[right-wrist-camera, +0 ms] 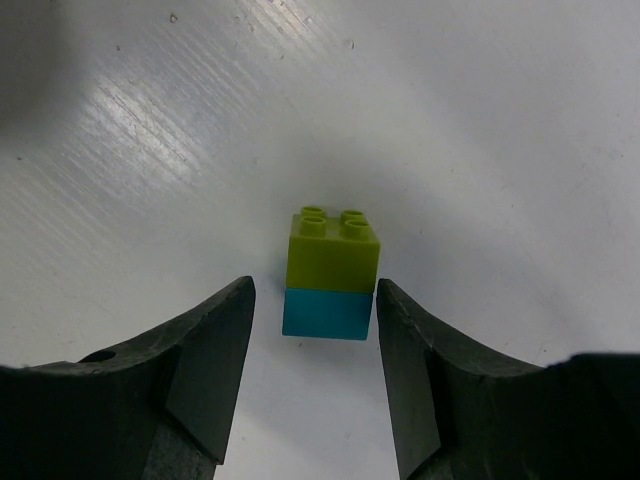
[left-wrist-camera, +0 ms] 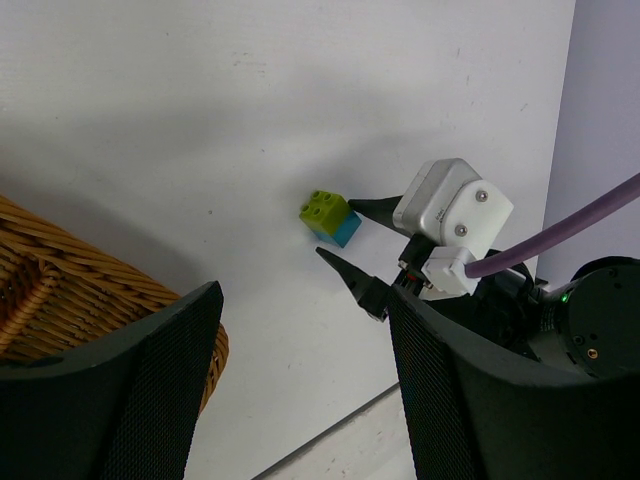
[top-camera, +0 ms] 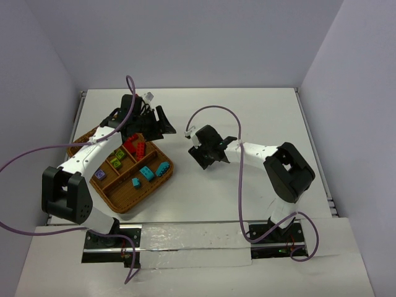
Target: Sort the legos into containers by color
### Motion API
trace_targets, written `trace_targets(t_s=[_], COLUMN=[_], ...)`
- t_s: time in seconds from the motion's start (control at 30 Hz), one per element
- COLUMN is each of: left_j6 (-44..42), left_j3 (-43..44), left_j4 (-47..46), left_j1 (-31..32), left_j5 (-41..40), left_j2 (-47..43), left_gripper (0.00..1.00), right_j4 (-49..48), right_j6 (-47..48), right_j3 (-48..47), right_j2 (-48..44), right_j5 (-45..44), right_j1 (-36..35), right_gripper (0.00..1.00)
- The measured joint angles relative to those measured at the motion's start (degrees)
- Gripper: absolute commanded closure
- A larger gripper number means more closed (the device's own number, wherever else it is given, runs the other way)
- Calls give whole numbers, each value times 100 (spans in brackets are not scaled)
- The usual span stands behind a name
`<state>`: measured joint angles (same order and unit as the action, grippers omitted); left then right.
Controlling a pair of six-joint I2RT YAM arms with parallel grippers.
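Centre the right end effector [right-wrist-camera: 315,298], released and gaping with nothing in its grip, on the green-on-teal stack [right-wrist-camera: 332,285] standing upright on the bare tabletop [right-wrist-camera: 500,120], well apart from the wicker tray [top-camera: 132,205]. Note the jaws already flanking the teal lower brick, one on each side, apparently not touching it.

Lower until the pads span the seam between the two bricks, then close squarely on the flat side walls. Avoid pinching only the green top, likely to snap off or tip the pair. Close slowly, watching for any skid across the glossy surface toward one finger. Lift straight up before travelling.

Mind the left end effector [top-camera: 151,122], likewise released and empty, hanging just beyond the far corner of the tray and near the stack. Leave room between the two arms, or use that free one to pull the two colours apart, probably a needed step before dropping either brick into a compartment.

When placing, match the compartments in use: red bricks [top-camera: 133,147] at the far side, green bricks [top-camera: 117,162] in the middle, teal bricks [top-camera: 154,171] toward the right edge.
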<state>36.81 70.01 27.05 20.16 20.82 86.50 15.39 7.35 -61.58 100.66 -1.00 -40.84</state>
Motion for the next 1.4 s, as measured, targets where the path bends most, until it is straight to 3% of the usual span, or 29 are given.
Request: trace_targets(t_s=[0.5,0.83,0.93,1.1,1.3,1.4], left_j6=[-4,-6,-6,-6,-6,-8], left_j3=[28,28,28,29,30,34], left_j4=[17,18,17,17,17,19], left_j1=[0,0,0,2,2,12], left_j5=[0,0,0,2,2,38], left_j2=[133,144,147,149,151,155], left_gripper=[26,26,26,26,25,17], right_j4=[34,138,183,218,216,215], right_j6=[-196,-299,-328,-365,-386,-386], right_j3=[15,15,15,14,13,23], right_j2=[0,6,9,9,9,-15], right_j5=[-173,-216,-226,-202,-152,-115], right_j1=[45,63,65,92,117,124], right_gripper=[37,41,49,78,85,90])
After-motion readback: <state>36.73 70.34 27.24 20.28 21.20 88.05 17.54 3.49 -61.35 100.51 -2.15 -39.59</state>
